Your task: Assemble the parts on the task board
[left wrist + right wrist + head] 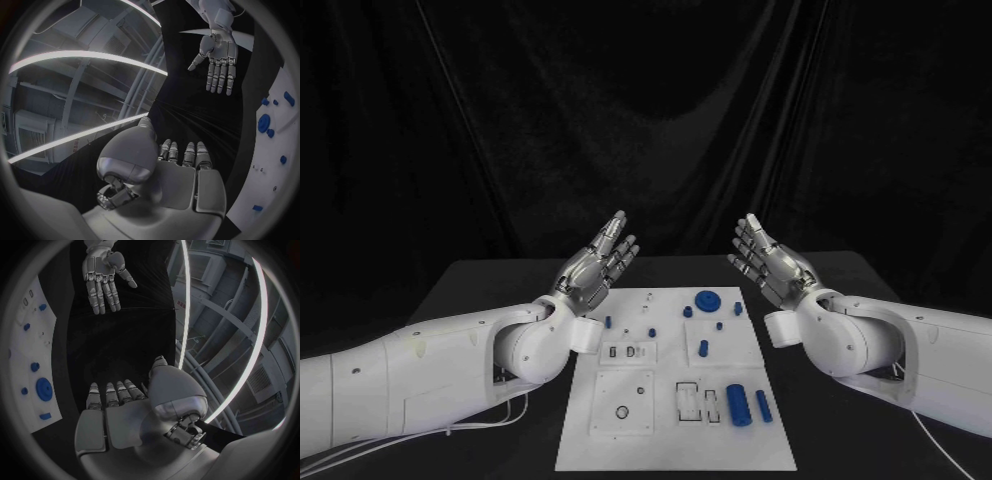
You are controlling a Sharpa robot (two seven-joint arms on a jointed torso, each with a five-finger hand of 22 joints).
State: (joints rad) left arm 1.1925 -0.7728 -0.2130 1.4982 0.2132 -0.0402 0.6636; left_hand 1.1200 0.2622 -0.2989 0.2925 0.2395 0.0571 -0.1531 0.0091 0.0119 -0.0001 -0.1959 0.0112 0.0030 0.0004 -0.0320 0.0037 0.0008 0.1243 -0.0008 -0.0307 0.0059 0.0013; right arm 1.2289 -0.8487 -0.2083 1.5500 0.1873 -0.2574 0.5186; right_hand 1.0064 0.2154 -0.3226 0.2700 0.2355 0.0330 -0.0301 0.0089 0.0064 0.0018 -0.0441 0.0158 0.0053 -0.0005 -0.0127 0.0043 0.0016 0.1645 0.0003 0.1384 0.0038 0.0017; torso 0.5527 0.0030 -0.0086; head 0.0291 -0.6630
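Note:
The white task board (675,440) lies in the middle of the black table. Several small blue parts rest on it: a round gear-like piece (708,299) at the far end, a thick cylinder (737,406) and a thinner peg (763,405) near the front right. My left hand (597,262) is raised above the board's far left corner, fingers straight and apart, holding nothing. My right hand (770,262) mirrors it above the far right corner, also flat and empty. The left wrist view shows my left hand (181,170), the right hand (217,55) and the board (275,150); the right wrist view shows my right hand (125,410), the left hand (103,277) and the board (31,340).
The black table (488,290) extends on both sides of the board, with a black curtain behind it. White cables (444,430) trail under my left arm. Rectangular slots and a ring-shaped recess (623,411) mark the board's near half.

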